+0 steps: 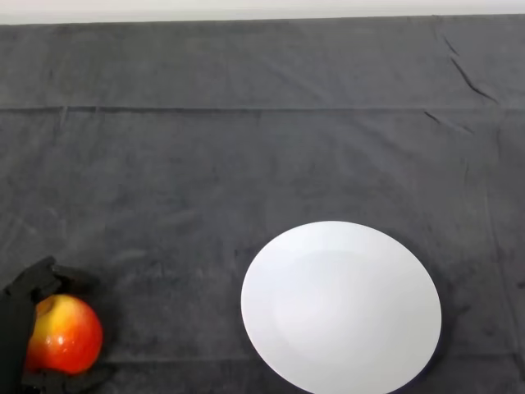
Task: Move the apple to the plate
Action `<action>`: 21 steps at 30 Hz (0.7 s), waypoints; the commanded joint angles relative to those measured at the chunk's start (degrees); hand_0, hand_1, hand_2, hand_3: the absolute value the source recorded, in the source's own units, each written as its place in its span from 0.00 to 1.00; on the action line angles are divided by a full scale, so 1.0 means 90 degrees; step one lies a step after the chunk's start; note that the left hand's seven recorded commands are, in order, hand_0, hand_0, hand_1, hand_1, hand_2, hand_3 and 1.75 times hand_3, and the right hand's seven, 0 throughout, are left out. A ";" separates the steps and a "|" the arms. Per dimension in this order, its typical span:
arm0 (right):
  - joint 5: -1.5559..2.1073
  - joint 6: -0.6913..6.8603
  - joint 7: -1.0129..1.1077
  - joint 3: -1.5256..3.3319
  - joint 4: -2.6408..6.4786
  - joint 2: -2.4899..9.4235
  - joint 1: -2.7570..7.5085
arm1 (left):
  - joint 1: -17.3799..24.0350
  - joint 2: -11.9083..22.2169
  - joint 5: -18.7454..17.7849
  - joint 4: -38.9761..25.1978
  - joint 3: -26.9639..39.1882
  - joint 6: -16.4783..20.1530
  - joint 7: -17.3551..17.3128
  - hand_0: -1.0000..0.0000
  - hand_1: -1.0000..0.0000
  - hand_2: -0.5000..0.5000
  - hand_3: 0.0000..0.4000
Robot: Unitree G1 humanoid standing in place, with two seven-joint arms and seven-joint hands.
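Apple [67, 334] sits at the near left corner of the tabletop [246, 156], round, glossy skin, red w/ a yellow patch toward its upper left and a small pale highlight. Black robot hand [18, 316] is clamped on it: one thick digit curls over the top of the fruit, another hooks under its lower side, palm pressed vs. its left flank; matte black, blocky shapes. Can't tell whether the apple is resting on the cloth or lifted just off it. Plate [340, 308] lies near the front edge, right of centre, well apart from the apple w/ a strip of bare cloth between them. Plate is plain white, round, smooth, shallow, w/ a wide flat rim and a faintly dished centre; its lower edge runs past the near edge of the view, thin dark shadow along its right side. Tabletop is covered in dark grey cloth, soft nap, matte, w/ long horizontal creases across the far half and a few short diagonal wrinkles toward the far right corner. Pale strip shows beyond the far edge. Nothing lying on the cloth between apple and plate.
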 commanded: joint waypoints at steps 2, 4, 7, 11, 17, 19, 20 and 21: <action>0.0199 0.0012 -0.0040 -0.0061 -0.0191 -0.0030 0.0240 | -0.0296 0.0039 0.0371 -0.0290 -0.0234 0.0162 -0.0033 0.00 0.00 0.50 1.00; 0.0199 0.0013 -0.0039 -0.0062 -0.0187 -0.0032 0.0239 | -0.0448 -0.0033 0.0458 -0.0331 -0.0354 0.0248 0.0006 0.00 0.00 0.50 1.00; 0.0200 0.0013 -0.0037 -0.0063 -0.0182 -0.0034 0.0237 | -0.0691 -0.0169 0.0583 -0.0299 -0.0593 0.0343 0.0117 0.00 0.00 0.50 1.00; 0.0200 0.0013 -0.0035 -0.0064 -0.0177 -0.0036 0.0235 | -0.1016 -0.0351 0.0680 -0.0129 -0.0951 0.0418 0.0297 0.00 0.00 0.50 1.00; 0.0200 0.0012 -0.0033 -0.0065 -0.0171 -0.0038 0.0233 | -0.1348 -0.0506 0.0636 0.0084 -0.1393 0.0469 0.0493 0.00 0.00 0.50 1.00; 0.0200 0.0012 -0.0032 -0.0065 -0.0170 -0.0039 0.0233 | -0.1428 -0.0540 0.0592 0.0164 -0.1535 0.0467 0.0561 0.00 0.00 0.50 1.00; 0.0200 0.0012 -0.0032 -0.0065 -0.0169 -0.0039 0.0232 | -0.1481 -0.0556 0.0566 0.0204 -0.1610 0.0477 0.0588 0.00 0.00 0.50 1.00; 0.0200 0.0012 -0.0032 -0.0065 -0.0168 -0.0039 0.0232 | -0.1531 -0.0568 0.0543 0.0235 -0.1673 0.0492 0.0606 0.00 0.00 0.50 1.00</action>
